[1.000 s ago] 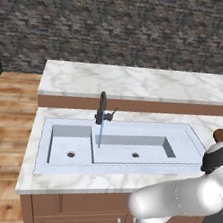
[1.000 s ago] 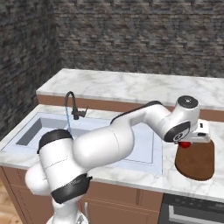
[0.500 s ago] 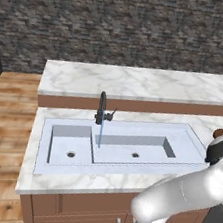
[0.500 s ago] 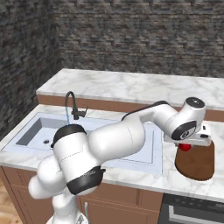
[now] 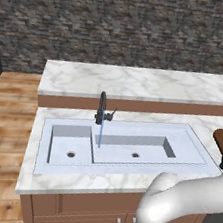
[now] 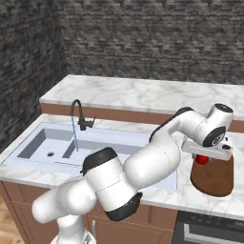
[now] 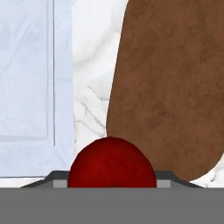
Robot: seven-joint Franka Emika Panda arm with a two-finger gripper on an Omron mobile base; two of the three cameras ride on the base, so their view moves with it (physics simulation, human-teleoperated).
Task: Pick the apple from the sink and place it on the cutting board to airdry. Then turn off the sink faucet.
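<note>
My gripper (image 6: 205,161) is shut on the apple (image 6: 203,159), a small glossy red ball, and holds it just above the left end of the cutting board (image 6: 215,177). In the hand view the apple (image 7: 112,162) sits low between the fingertips, with the dark reddish-brown cutting board (image 7: 170,87) under it and to the right. The sink (image 5: 127,151) lies left of the board. Its black gooseneck faucet (image 5: 102,108) pours a thin blue stream into the wide bowl. The faucet (image 6: 76,112) also stands at the sink's back rim in the right base view.
A raised marble ledge (image 5: 137,84) runs behind the sink in front of a dark stone wall. A strip of marble counter (image 7: 89,100) separates sink and board. My white arm arches over the right end of the sink (image 6: 57,143).
The hand has barely moved with the apple, staying over the board's left end. Water keeps running.
</note>
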